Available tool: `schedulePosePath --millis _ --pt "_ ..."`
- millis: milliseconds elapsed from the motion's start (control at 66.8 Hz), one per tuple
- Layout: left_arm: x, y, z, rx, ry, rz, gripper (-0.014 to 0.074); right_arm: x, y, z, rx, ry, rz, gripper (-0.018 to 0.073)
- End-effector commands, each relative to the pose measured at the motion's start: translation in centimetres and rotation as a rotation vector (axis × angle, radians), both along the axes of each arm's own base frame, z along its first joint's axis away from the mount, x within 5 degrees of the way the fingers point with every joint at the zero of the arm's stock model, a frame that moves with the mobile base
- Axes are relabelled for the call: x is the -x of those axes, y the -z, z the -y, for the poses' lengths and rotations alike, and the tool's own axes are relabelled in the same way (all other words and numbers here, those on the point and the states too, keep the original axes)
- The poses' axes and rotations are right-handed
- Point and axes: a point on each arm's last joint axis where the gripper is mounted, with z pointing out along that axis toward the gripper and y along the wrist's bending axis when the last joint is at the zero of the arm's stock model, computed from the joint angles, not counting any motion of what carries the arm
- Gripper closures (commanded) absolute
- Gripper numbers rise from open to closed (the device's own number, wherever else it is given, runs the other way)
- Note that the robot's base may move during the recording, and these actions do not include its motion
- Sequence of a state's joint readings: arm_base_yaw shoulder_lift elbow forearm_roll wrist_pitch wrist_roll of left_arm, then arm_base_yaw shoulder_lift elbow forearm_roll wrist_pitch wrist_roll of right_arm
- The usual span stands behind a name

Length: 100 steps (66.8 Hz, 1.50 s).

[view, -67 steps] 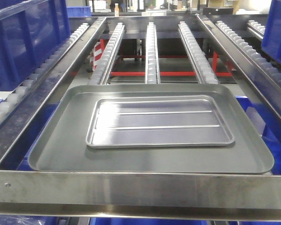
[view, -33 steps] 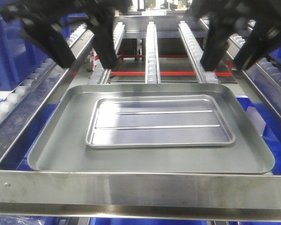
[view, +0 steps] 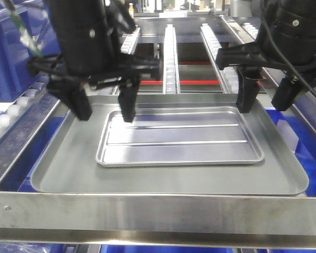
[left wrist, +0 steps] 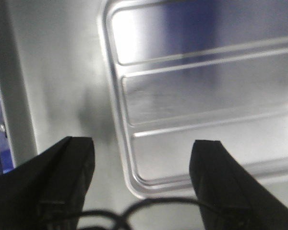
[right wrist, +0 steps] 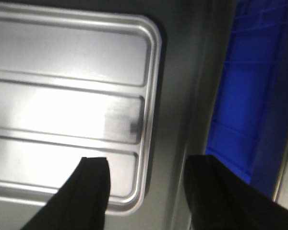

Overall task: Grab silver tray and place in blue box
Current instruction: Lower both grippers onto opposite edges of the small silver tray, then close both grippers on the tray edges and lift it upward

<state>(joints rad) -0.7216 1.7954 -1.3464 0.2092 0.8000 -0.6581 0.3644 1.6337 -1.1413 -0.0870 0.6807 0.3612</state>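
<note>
The silver tray (view: 179, 138) lies flat inside a larger dull grey tray (view: 63, 163), its two ridges running left to right. My left gripper (view: 104, 109) hangs open over the silver tray's far-left corner. In the left wrist view the near-left corner (left wrist: 134, 182) sits by the left gripper's (left wrist: 143, 144) fingers. My right gripper (view: 266, 100) is open above the far-right end. Its (right wrist: 150, 162) one finger is over the silver tray (right wrist: 62, 105) and the other outside the rim. Neither touches anything. Blue box plastic (right wrist: 249, 96) shows below the rack on the right.
The grey tray rests on roller rails (view: 170, 52) behind a steel front bar (view: 158, 213). Another blue crate (view: 8, 52) stands at the upper left beside the rollers. More blue plastic (view: 289, 132) lies under the rack's right side.
Both arms have come down from the top of the front view onto the silver tray's two far corners. In the oldest picture no arm was in view. The trays have not moved.
</note>
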Motion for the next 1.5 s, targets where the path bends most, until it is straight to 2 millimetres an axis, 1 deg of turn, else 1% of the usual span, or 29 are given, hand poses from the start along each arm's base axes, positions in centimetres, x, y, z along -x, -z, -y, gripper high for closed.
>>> schedulePosePath --millis 0,105,255,629,1048,1228,1288,1363,1483 --pt "-0.8 -2.3 -0.5 0.066 -0.04 0.074 0.0251 -0.7 -2.4 0.0 -0.038 -0.004 0.132 0.0102" --pt "-1.3 -1.8 -0.9 0.058 -0.057 0.063 0.0251 -1.1 -1.7 -0.2 -0.036 -0.006 0.125 0.0102" --pt "-1.5 -1.5 -0.7 0.065 -0.05 0.072 0.0251 -1.7 -0.4 -0.4 -0.03 -0.006 0.101 0.0102" --pt "-2.1 -0.2 -0.1 0.069 -0.04 0.074 0.0252 -2.7 1.9 -0.8 -0.022 -0.009 0.073 0.0102" --pt "-2.5 1.6 0.1 0.025 -0.038 0.04 0.0252 -3.1 2.5 -1.0 -0.022 -0.013 0.077 0.0104" --pt "-2.5 1.6 0.1 0.025 -0.039 0.036 0.0253 -3.2 3.0 -1.0 -0.019 -0.014 0.071 0.0106" --pt "-2.5 1.6 0.1 0.025 -0.039 0.036 0.0255 -3.2 3.1 -1.0 -0.018 -0.014 0.067 0.0127" --pt "-2.4 1.6 0.1 0.031 -0.043 0.032 0.0285 -3.2 3.3 -1.0 -0.015 -0.014 0.059 0.0187" --pt "-2.5 1.6 0.1 0.034 -0.042 0.034 0.0397 -3.2 3.3 -1.0 -0.014 -0.014 0.058 0.0311"
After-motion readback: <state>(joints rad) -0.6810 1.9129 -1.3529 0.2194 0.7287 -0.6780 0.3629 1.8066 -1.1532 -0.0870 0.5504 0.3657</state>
